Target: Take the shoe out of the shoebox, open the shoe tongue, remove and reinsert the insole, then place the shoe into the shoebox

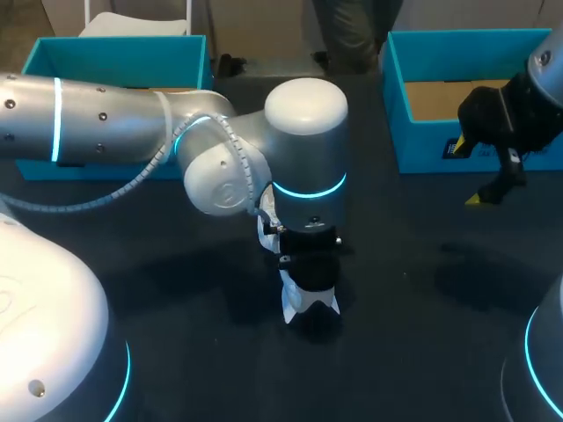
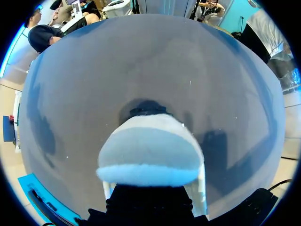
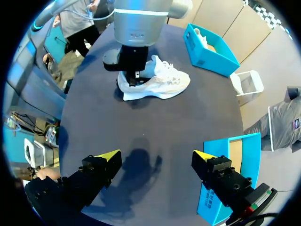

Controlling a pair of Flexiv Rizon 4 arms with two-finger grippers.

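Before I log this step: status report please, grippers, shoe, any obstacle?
Right gripper open, empty, near shoebox. Left gripper down at shoe, shut. Shoe on table, out of box. No obstacle seen.

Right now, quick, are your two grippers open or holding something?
Left gripper: down at the white shoe; shut.
Right gripper: open, holding nothing.

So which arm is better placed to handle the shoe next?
Left. The left gripper is down on the shoe mid-table. The right gripper hangs open by the box, apart from the shoe.
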